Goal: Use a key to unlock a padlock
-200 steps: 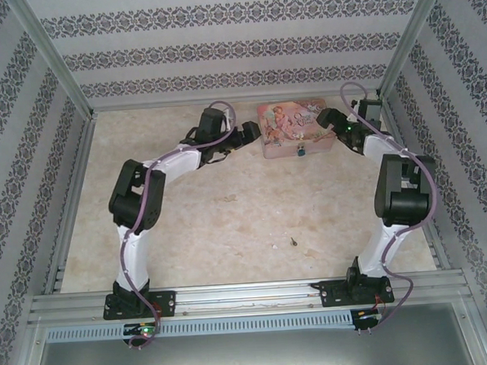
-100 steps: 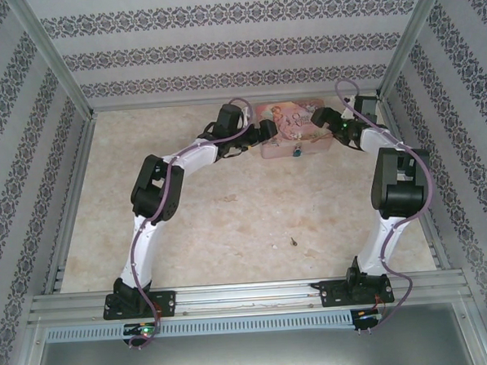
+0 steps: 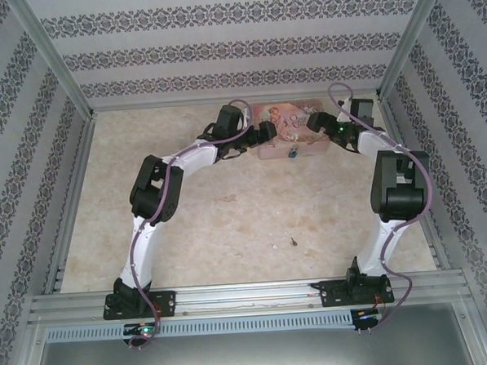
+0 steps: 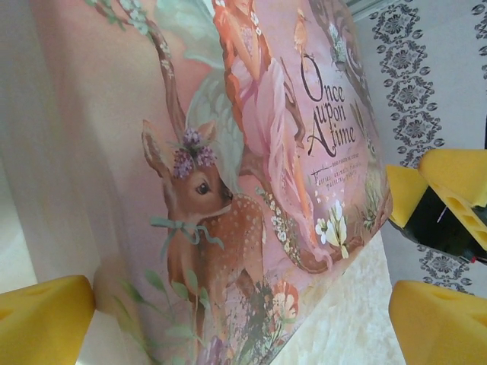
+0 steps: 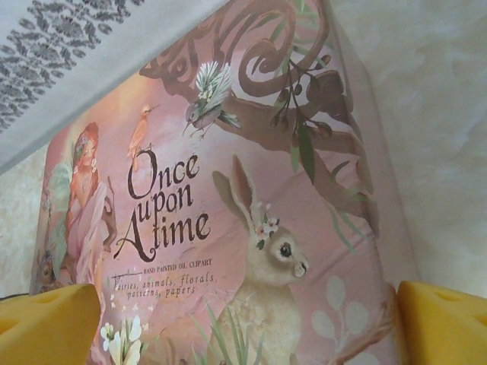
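**Left.** Your left gripper (image 3: 267, 133) is at the left end of the pink tin (image 3: 288, 128), which lies near the back of the surface (image 3: 229, 224). In the left wrist view the jaws are set wide. One yellow pad (image 4: 46, 323) sits low on the left, against or just beside the tin's side wall. The other pad is low on the right, just off the lid's edge. You cannot confirm contact with the tin from here. The lid, printed with a deer, a fairy figure and "Once upon a time", runs away from the camera between the two pads.

**Centre.** The padlock (image 3: 293, 154) shows as a small blue body at the tin's near edge, touching it. It is too small to tell whether the shackle is closed or whether it is hooked to the tin. The key (image 3: 293, 242) is a dark sliver lying alone on the surface. It is roughly in line with the padlock but much closer to the arm bases, well apart from both grippers.

**Right.** Your right gripper (image 3: 312, 123) is at the tin's right end, facing the left one across the tin. In the right wrist view its jaws are also wide, with a yellow pad in each lower corner. The lid, here showing a rabbit and a bird on a branch, lies between them. Contact with the tin cannot be told.
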{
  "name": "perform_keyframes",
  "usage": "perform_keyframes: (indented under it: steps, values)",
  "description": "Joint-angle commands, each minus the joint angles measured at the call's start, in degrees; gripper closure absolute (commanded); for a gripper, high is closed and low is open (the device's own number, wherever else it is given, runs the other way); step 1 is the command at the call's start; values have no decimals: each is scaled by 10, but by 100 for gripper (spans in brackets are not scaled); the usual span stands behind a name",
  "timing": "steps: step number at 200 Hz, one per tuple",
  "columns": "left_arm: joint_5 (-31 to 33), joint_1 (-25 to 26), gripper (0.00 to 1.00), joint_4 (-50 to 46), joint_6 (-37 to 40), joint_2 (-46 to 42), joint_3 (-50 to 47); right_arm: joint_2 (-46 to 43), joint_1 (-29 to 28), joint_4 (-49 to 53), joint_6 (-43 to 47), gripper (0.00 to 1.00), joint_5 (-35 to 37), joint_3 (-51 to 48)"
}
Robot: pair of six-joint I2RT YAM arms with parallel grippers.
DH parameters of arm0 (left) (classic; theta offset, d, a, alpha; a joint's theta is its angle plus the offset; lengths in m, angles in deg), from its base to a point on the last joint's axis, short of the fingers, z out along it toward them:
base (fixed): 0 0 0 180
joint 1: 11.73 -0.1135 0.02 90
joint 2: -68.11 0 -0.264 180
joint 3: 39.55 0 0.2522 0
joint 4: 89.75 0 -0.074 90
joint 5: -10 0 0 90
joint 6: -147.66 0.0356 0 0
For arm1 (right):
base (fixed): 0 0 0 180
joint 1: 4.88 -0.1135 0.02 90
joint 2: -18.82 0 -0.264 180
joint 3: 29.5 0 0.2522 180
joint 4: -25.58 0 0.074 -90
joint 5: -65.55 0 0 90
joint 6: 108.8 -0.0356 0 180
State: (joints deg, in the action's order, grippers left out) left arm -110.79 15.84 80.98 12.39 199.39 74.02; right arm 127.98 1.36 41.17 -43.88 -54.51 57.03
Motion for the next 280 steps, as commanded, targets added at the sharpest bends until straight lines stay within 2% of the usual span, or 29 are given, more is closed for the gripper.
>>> perform_keyframes:
  steps: [1, 76, 165, 213, 280]
  values:
    - [-24, 13, 0, 33, 0, -51, -49, -36, -50, 0, -4, 3, -78, -37]
    - [-23, 11, 1, 103, -30, -180, -240, -141, -143, -35, -22, 4, -66, -160]
    - [11, -1, 1, 100, -25, -316, -428, -232, -260, -29, -56, 4, -26, -243]
    - [37, -17, 1, 106, -33, -359, -484, -273, -324, -22, -83, 5, 3, -286]
    - [70, -34, 1, 65, -20, -399, -502, -299, -403, -9, -112, 5, 46, -299]
